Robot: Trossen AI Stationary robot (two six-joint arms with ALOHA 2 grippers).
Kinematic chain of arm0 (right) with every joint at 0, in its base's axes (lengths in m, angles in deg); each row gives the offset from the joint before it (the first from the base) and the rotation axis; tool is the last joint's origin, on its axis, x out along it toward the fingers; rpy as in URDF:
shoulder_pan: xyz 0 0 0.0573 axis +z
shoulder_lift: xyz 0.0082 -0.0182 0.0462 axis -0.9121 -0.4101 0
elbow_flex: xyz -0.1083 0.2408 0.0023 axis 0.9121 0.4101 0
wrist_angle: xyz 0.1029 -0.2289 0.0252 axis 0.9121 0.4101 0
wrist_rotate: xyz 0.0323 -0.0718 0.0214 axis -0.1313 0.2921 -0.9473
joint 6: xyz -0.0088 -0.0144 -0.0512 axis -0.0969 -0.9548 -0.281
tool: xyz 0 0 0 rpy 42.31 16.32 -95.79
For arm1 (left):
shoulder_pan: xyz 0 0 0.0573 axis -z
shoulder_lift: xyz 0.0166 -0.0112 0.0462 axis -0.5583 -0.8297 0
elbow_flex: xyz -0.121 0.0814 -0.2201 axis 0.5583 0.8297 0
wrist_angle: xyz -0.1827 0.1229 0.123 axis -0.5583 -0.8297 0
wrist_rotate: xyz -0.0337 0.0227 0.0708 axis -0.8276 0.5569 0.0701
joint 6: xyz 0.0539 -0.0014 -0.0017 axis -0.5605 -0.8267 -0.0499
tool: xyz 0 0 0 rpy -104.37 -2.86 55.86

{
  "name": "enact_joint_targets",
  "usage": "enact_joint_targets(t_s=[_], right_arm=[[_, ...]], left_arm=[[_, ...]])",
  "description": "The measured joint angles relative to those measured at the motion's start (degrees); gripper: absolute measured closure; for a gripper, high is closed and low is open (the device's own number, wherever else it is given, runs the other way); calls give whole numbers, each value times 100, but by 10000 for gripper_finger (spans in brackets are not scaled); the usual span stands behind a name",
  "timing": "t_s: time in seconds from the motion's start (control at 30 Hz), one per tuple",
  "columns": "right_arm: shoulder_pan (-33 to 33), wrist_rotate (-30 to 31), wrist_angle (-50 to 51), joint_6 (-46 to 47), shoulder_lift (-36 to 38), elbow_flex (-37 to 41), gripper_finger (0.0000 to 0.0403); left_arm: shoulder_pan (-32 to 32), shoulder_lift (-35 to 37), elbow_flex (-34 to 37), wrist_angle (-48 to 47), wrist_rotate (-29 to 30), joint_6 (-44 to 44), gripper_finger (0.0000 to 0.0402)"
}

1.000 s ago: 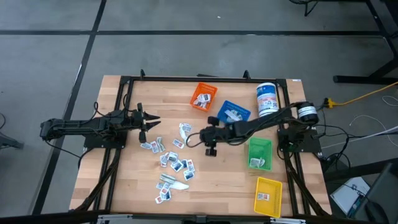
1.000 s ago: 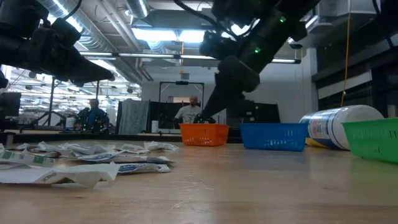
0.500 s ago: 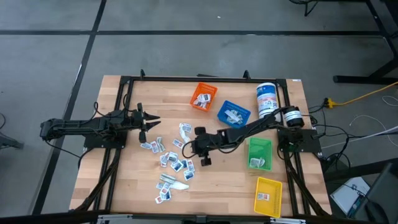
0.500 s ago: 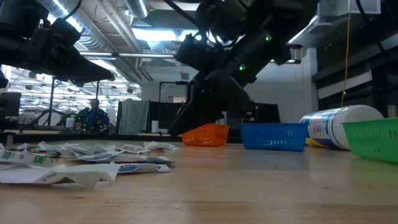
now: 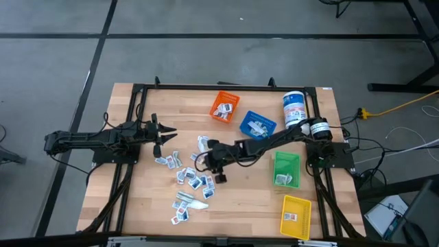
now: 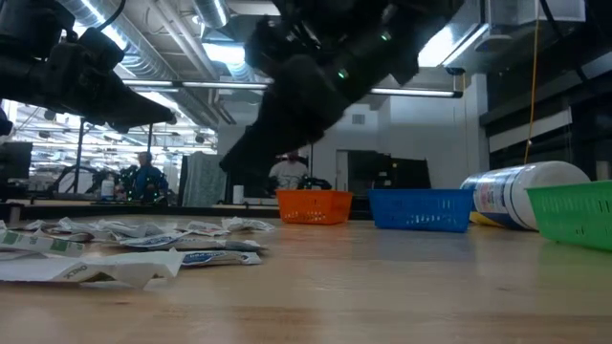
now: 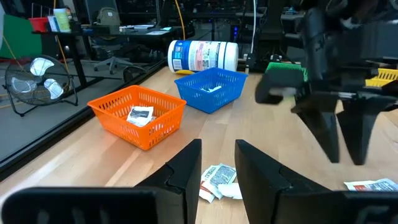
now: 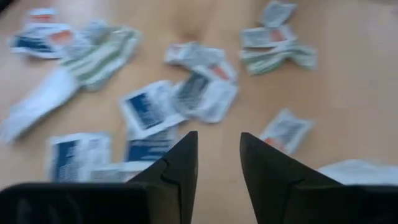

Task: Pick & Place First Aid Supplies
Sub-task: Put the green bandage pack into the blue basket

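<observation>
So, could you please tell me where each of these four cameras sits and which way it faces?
High view: above the table, looking straight down; both arms show, right gripper over the packets, left gripper waiting at the left.
Low view: at table-top height, looking level across at the room; both arms enter from above.
Left wrist view: on the left arm, facing the orange bin and blue bin; its open fingers show.
Right wrist view: looking down onto packets; its open fingers show.
Shared: high and left wrist views both show the canister.
</observation>
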Motion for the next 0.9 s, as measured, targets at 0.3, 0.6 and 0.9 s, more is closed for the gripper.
enact_joint_targets(t_s=[0.3,0.6,0.9], right_arm=[[-264,575,363,-210,-79,-128,283],[-455,563,-232,-491,-773,-100,283],[-603,505,-308,-152,-894,-109,288]], left_arm=[[0,0,2,-2,0,0,311],[0,0,2,-4,-2,0,311],[0,0,1,-2,-1,0,311]])
